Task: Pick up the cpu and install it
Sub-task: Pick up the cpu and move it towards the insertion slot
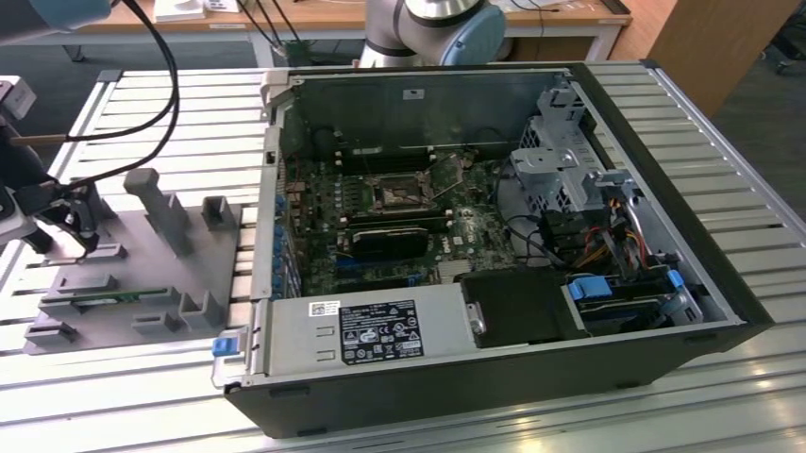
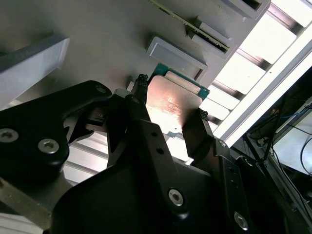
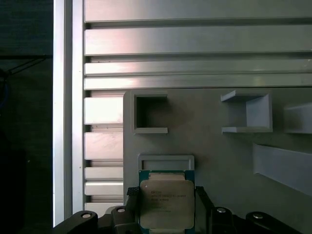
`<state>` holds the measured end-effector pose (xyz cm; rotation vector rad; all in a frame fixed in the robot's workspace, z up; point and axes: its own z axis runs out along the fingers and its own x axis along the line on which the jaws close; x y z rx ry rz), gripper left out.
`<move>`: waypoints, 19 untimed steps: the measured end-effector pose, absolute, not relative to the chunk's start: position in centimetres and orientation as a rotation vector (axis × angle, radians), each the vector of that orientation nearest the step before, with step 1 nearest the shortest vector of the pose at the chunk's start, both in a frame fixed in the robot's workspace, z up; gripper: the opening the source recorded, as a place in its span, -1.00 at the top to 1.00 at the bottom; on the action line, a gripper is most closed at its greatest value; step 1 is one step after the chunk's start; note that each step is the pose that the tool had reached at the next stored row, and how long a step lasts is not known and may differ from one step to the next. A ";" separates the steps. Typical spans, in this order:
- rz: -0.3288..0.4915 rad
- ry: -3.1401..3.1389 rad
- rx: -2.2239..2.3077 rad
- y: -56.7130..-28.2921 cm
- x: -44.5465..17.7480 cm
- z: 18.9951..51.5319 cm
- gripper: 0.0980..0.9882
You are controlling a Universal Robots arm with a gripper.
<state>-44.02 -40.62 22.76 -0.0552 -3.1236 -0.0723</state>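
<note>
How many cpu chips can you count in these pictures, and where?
1. The cpu is held between the fingers, at the edge of the grey fixture tray. Others may hide inside the computer case.

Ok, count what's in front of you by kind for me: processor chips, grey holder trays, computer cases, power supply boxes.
cpu: 1
grey holder tray: 1
open computer case: 1
power supply box: 1
Total: 4
</note>
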 end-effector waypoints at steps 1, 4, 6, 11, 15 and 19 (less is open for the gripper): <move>-0.072 -3.124 -0.055 -40.6 -44.0 22.8 0.00; -0.072 -3.124 -0.055 -40.6 -44.0 22.8 0.00; -0.072 -3.124 -0.055 -40.6 -44.0 22.8 0.00; -0.072 -3.124 -0.055 -40.6 -44.0 23.0 0.00; -0.072 -3.124 -0.055 -40.6 -44.0 23.2 0.00; -0.072 -3.124 -0.055 -40.6 -44.0 23.5 0.00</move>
